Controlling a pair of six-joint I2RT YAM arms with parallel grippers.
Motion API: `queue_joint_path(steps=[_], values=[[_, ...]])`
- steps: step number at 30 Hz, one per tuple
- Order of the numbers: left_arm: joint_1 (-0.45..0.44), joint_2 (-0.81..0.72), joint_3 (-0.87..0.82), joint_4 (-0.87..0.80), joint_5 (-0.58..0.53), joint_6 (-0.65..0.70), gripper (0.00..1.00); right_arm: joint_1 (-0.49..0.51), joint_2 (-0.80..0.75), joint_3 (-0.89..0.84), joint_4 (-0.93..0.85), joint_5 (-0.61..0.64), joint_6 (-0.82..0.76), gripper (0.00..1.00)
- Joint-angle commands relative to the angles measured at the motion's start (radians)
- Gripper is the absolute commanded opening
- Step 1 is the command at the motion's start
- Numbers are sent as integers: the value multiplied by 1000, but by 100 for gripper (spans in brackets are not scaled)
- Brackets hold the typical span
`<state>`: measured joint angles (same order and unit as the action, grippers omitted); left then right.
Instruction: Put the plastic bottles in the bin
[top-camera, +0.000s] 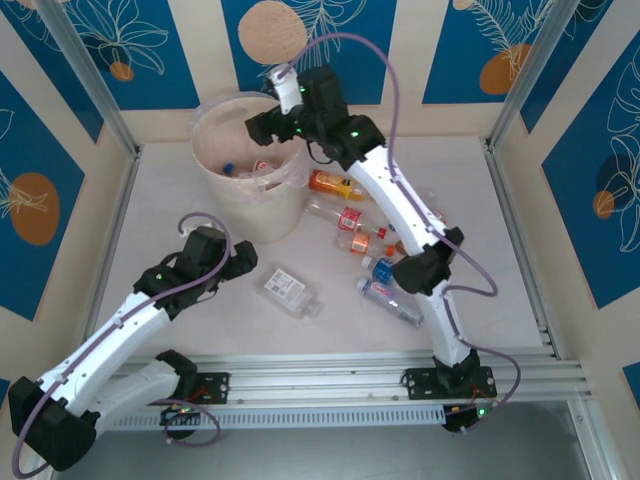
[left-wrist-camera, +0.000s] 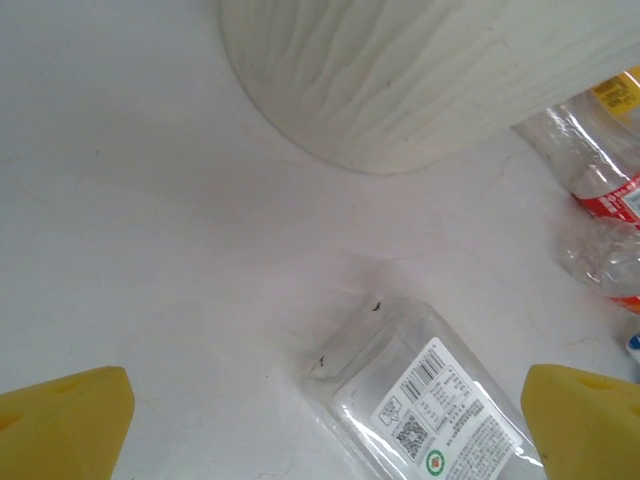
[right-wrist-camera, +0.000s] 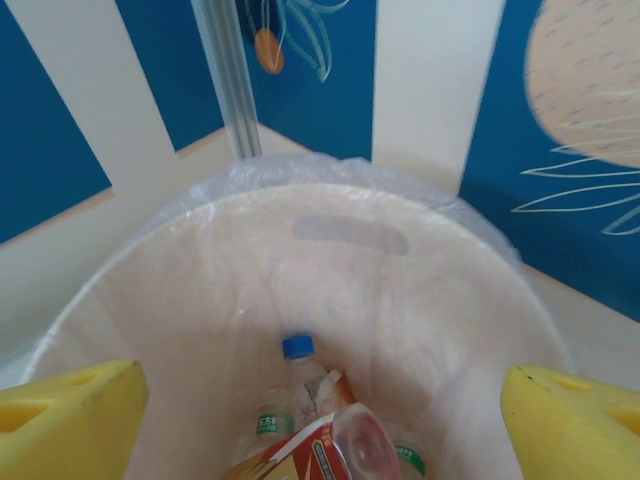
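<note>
1. The bin (top-camera: 255, 205) stands toward the table's (top-camera: 480, 220) far-left corner. Bare table lies open along the left edge, while loose plastic bottles (top-camera: 360, 235) crowd the middle.
2. Inside the bin, a blue-capped bottle (right-wrist-camera: 297, 375) and an orange-labelled bottle (right-wrist-camera: 320, 450) overlap, the latter cut off below. A flat clear bottle (left-wrist-camera: 430, 410) near the front edge is also cropped.
3. The left gripper (left-wrist-camera: 325, 420) hovers over that flat bottle, spread wide, empty. The right gripper (right-wrist-camera: 320, 420) hangs above the bin's mouth, jaws wide apart, grasping nothing

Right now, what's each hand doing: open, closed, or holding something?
Left hand: open, holding nothing.
Right hand: open, empty, over the bin.
</note>
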<state>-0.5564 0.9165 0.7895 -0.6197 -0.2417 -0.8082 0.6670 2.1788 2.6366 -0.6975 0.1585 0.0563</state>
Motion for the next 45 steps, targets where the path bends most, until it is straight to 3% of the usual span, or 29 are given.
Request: queue_joint_path(steps=[1, 5, 12, 17, 24, 28, 36, 45], values=[[-17, 7, 33, 51, 49, 43, 99, -36, -154, -109, -35, 71, 95, 94], [-49, 28, 44, 83, 56, 70, 100, -67, -347, -386, 2, 134, 163, 99], [-147, 102, 77, 164, 59, 148, 100, -171, -667, -819, -8, 189, 369, 99], [-225, 178, 119, 218, 71, 256, 99, -254, -818, -999, -118, 187, 476, 99], [-267, 251, 159, 218, 66, 297, 100, -267, -974, -1266, -277, 149, 528, 99], [-272, 270, 160, 210, 62, 290, 99, -258, -1042, -1423, -336, 80, 558, 99], [-275, 285, 159, 205, 59, 297, 99, -257, -1151, -1694, -292, -10, 653, 99], [-285, 281, 155, 199, 50, 318, 99, -301, -1028, -1703, -296, -10, 586, 99]])
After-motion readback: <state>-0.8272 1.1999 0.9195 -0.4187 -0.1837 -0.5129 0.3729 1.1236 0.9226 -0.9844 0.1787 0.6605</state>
